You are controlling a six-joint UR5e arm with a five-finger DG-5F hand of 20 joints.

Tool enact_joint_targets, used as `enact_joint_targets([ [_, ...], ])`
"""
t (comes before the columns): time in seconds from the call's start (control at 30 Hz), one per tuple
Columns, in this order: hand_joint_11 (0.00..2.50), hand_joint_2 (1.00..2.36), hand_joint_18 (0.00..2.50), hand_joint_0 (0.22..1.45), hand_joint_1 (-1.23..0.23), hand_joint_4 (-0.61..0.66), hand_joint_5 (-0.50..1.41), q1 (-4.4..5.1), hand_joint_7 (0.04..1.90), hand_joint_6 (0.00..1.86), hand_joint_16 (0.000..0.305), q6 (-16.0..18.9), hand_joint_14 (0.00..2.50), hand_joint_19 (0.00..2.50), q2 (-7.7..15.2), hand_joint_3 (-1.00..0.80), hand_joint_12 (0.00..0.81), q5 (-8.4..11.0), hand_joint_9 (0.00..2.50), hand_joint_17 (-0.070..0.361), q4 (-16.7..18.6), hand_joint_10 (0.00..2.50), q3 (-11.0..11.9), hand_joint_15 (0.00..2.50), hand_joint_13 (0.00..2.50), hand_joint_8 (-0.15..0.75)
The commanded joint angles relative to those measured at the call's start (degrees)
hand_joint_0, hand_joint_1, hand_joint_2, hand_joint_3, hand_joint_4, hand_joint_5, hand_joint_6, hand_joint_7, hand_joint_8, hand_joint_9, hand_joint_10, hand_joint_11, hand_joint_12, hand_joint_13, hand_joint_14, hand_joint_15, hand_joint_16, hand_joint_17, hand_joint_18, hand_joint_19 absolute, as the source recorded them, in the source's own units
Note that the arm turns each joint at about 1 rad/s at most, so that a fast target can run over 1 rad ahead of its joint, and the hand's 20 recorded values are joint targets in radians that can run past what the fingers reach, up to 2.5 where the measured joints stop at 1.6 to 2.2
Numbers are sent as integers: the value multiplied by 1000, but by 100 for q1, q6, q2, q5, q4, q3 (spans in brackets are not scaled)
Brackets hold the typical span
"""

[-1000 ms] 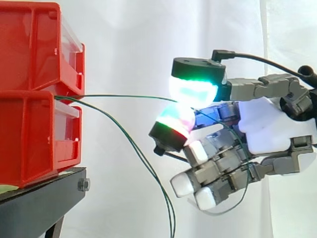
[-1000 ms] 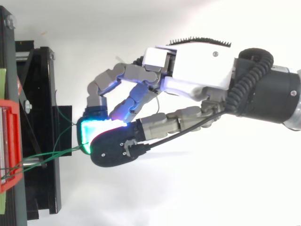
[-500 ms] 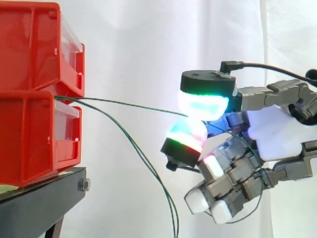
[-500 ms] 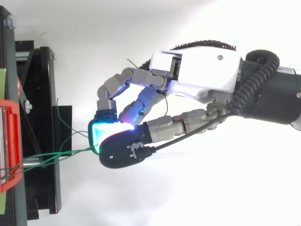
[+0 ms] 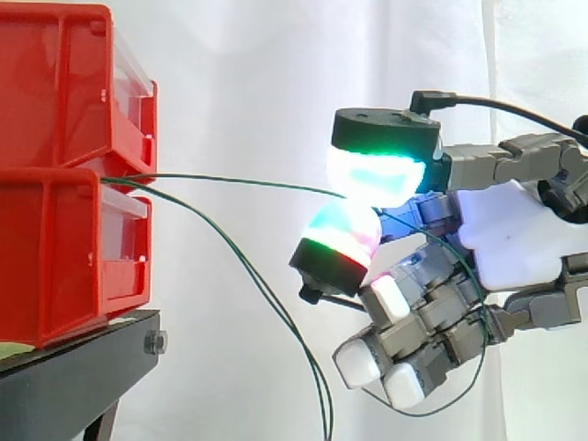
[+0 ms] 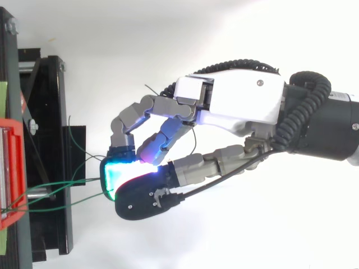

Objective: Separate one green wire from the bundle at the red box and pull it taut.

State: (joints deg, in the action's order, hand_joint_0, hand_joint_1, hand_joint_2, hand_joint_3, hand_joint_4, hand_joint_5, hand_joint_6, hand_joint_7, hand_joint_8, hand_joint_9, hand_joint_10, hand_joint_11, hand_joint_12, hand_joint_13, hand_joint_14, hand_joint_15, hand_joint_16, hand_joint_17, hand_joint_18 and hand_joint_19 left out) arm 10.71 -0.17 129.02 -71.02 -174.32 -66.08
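The red bins [image 5: 55,248] are sitting stacked on the black stand [image 5: 73,367] at the left, before the white curtain [image 5: 248,73]. My hand [image 5: 514,239] is hanging well to their right, level with the seam between the two bins, palm side-on and fingers pointing back toward them. The bundle [image 5: 257,292] is coming out at that seam and drooping in a long curve down past the stand's edge. One green wire [image 5: 230,177] is running apart from it, almost level from the seam across open air to my fingertips, so I am judging the separation done. The pull looks nearly done too. The span is showing only a faint bow in the side view, and in the top view it is running fairly straight from the bin front [image 6: 11,168] to my hand [image 6: 241,103]. What seems left is a little more draw away from the bins to take out that bow. I am pinching the wire between two glowing pads [image 5: 377,176], one pressing down from above and the other up from below, both showing green and cyan with a red tinge. My other fingers are curling in loosely beneath, touching nothing I can make out. The wire's free tail is looping behind the pinch and under those curled fingers.
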Motion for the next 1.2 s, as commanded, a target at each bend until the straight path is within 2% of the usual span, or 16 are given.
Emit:
enact_joint_targets([
  [0.0, 671, 1018, 714, 619, -748, -71, -160, 10, 1181, 898, 48, 0, 11, 343, 0, -15, 346, 0, 908, 107, 3, 12, -1, 344, 714, 293],
  [0.13, 634, 1020, 733, 614, -734, -51, -164, 10, 1157, 898, 50, 0, 12, 306, 0, -32, 369, 0, 862, 111, 3, 11, -1, 321, 720, 273],
  [0.17, 679, 1020, 724, 611, -735, -60, -163, 1, 1164, 897, 50, 0, 11, 305, 0, -22, 365, 0, 904, 113, 3, 14, -1, 332, 711, 297],
  [0.53, 645, 1019, 683, 606, -725, -66, -167, 10, 1151, 902, 50, 0, 13, 303, 0, -40, 351, 0, 803, 112, 3, 11, 7, 336, 680, 281],
  [1.17, 663, 1020, 691, 596, -716, -65, -170, 10, 1161, 899, 50, 0, 11, 312, 0, -38, 349, 0, 819, 112, 3, 14, -1, 340, 678, 284],
])
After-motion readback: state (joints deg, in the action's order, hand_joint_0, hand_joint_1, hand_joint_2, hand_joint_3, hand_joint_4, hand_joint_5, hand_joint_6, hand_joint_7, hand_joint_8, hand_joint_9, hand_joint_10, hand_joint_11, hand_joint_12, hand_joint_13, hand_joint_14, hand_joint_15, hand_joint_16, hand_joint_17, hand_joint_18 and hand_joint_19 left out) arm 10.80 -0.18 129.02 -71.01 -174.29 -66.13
